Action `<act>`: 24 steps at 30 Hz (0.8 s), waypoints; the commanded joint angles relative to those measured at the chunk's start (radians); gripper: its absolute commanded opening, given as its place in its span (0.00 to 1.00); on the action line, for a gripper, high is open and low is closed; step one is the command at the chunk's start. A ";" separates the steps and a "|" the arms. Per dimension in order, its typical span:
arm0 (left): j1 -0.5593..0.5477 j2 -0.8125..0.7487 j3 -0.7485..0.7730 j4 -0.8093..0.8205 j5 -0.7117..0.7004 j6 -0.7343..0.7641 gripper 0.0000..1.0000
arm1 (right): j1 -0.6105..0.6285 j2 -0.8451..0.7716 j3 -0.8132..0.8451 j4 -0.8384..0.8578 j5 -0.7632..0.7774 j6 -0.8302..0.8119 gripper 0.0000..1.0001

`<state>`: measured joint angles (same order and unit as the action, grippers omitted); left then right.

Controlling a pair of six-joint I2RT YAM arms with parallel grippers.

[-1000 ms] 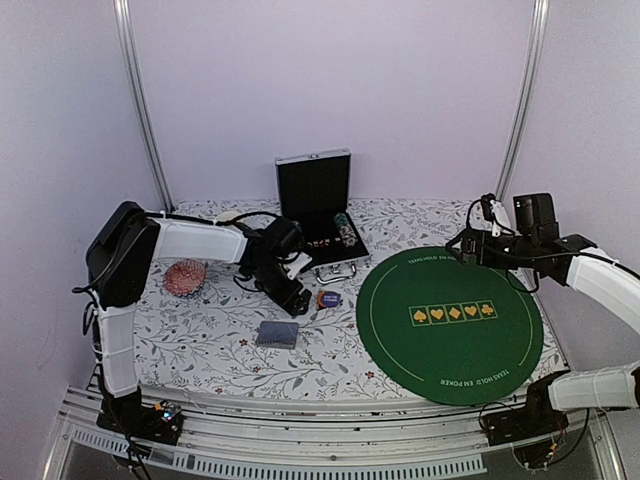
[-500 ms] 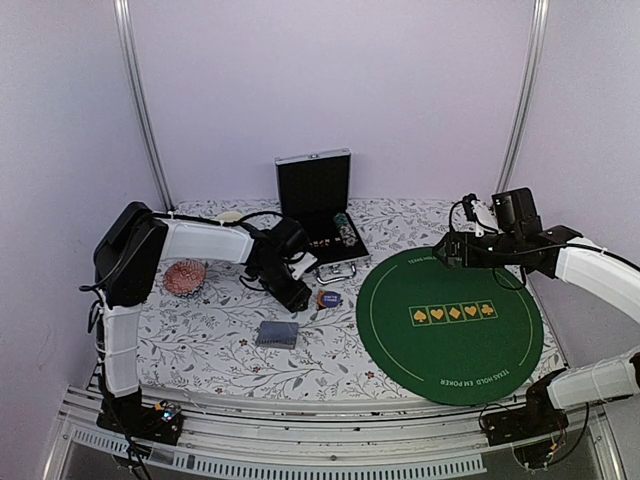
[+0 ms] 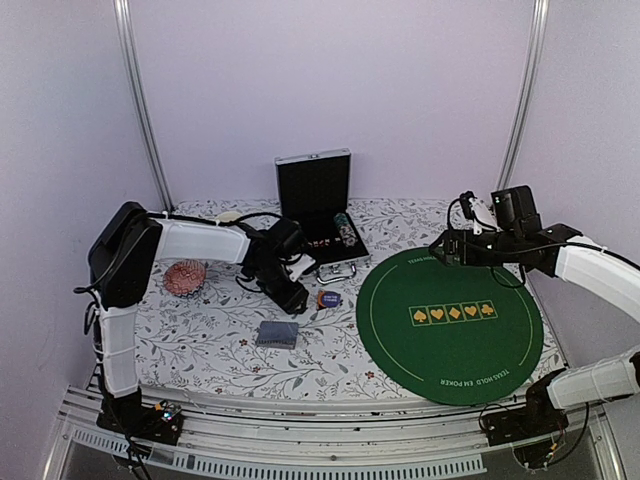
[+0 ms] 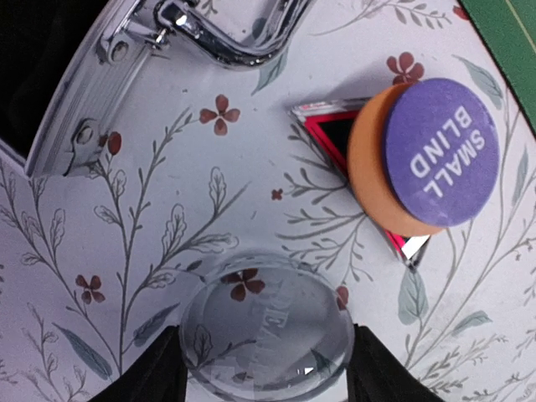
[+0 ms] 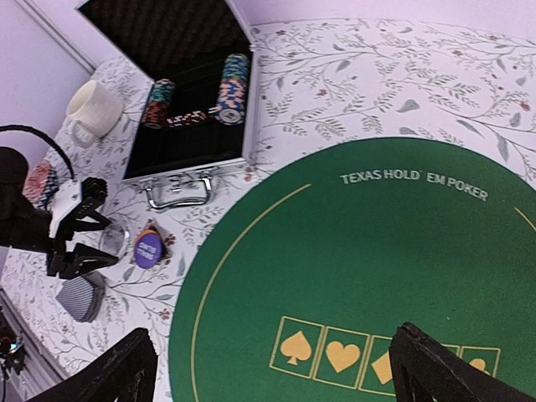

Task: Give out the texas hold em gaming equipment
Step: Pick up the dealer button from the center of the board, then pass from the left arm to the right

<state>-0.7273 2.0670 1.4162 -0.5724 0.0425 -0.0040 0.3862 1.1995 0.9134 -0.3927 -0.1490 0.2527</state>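
Top: L gripper (image 3: 298,300) low by case (image 3: 313,190), tips hidden; R gripper (image 3: 437,252) hovers at mat (image 3: 450,350) edge. L wrist: fingers (image 4: 142,373) clamp clear disc (image 4: 266,327), frame-cut, beside purple button (image 4: 444,155). R wrist: fingers (image 5: 440,368) wide apart over mat.

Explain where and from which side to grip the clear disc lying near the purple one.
Pinch the clear disc across its rim, coming straight down: it lies flat on the tablecloth, so only its round edge offers opposing faces.

Shiny against matt
Glossy clear plastic disc (image 4: 266,322); matt purple button (image 4: 444,151); polished chrome case handle (image 4: 230,54); smooth printed floral cloth (image 4: 151,209); matt green felt mat (image 5: 377,251).
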 commanded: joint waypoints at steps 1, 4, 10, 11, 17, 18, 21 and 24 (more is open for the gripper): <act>-0.004 -0.136 -0.013 -0.038 0.043 0.017 0.22 | 0.008 -0.041 0.033 0.125 -0.201 0.072 0.99; -0.006 -0.209 -0.005 -0.042 0.043 0.044 0.23 | 0.009 -0.046 0.029 0.204 -0.250 0.152 0.98; -0.050 -0.373 -0.013 -0.004 0.024 0.138 0.23 | 0.095 0.031 0.103 0.218 -0.202 0.242 0.90; -0.067 -0.399 -0.018 0.011 0.014 0.158 0.23 | 0.115 0.051 0.120 0.232 -0.211 0.256 0.89; -0.101 -0.542 -0.058 0.122 -0.003 0.204 0.23 | 0.250 0.201 0.258 0.238 -0.263 0.289 0.84; -0.105 -0.562 -0.062 0.135 -0.008 0.209 0.23 | 0.263 0.222 0.283 0.224 -0.269 0.285 0.83; -0.121 -0.596 -0.062 0.158 -0.032 0.234 0.22 | 0.286 0.269 0.361 0.206 -0.314 0.278 0.83; -0.134 -0.626 -0.069 0.191 -0.049 0.267 0.22 | 0.295 0.288 0.388 0.240 -0.373 0.289 0.83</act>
<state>-0.8421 1.4807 1.3640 -0.4622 0.0277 0.2035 0.6701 1.4719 1.2442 -0.1787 -0.4355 0.5232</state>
